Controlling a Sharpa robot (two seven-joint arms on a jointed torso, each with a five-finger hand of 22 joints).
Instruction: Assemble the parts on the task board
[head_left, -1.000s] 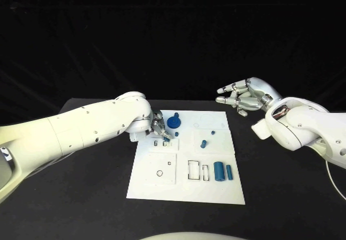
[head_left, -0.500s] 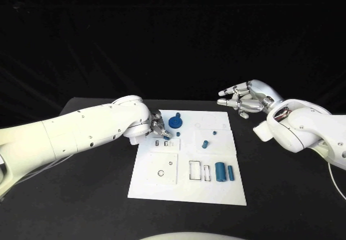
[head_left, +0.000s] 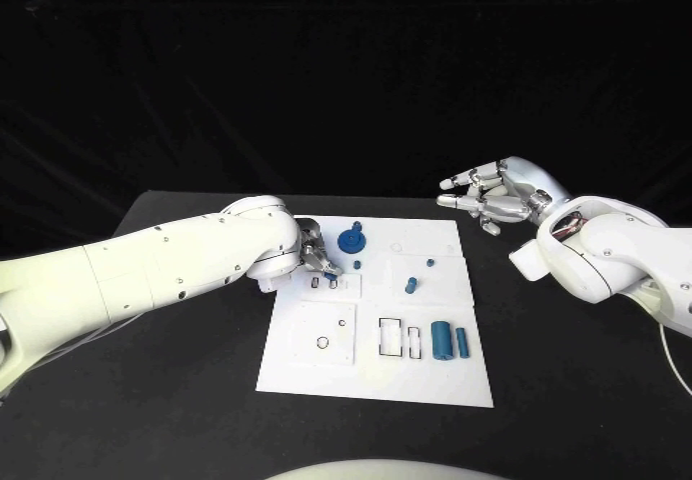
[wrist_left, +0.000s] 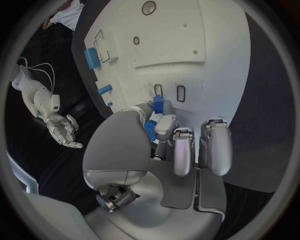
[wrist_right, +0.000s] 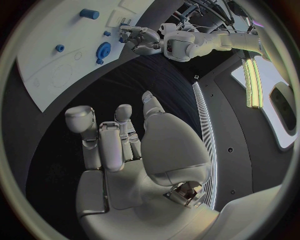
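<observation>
The white task board (head_left: 433, 385) lies in the middle of the table. My left hand (head_left: 313, 258) hovers over the board's far left part and pinches a small blue part (wrist_left: 158, 106) between thumb and finger, just above two small slots (wrist_left: 180, 93). A blue round gear-like part (head_left: 351, 241) stands beside that hand. Small blue pegs (head_left: 410, 287) lie mid-board, and two blue cylinders (head_left: 440, 341) lie at the near right. My right hand (head_left: 498, 196) hangs open over the table, beyond the board's far right corner, holding nothing.
Outlined recesses (head_left: 391, 338) and a ring mark (head_left: 320, 343) sit on the board's near half. Black table (head_left: 159, 400) surrounds the board on every side. The right wrist view shows the board (wrist_right: 47, 70) and my left hand (wrist_right: 142, 39) farther off.
My left hand has stayed over the two small slots with the blue part, shifting only slightly. The right hand has barely moved. The head camera has moved a little.
</observation>
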